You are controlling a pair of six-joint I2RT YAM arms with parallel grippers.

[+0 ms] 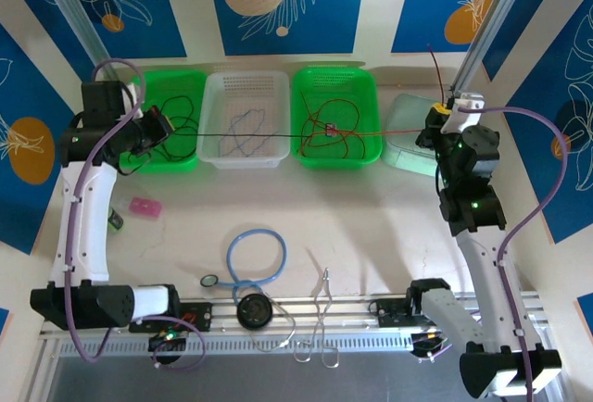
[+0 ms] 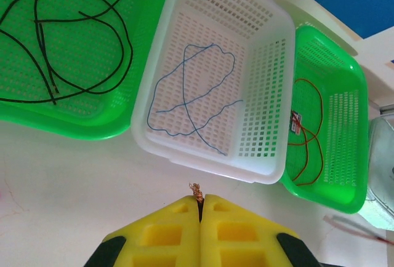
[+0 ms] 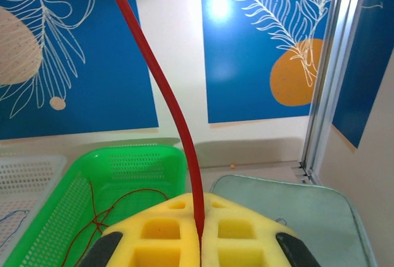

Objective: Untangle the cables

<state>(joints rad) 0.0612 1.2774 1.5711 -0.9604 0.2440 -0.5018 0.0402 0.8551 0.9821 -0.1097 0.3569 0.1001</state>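
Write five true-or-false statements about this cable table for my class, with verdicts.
1. The white basket holds a bluish-grey cable. True.
2. The right claw is open. False: it is shut on a red cable.
3. Black cables lie in the left green basket. True.
4. The light-blue tube loop lies in a basket. False: it lies on the table.
5. The left claw holds nothing. False: it is shut on a thin wire end.
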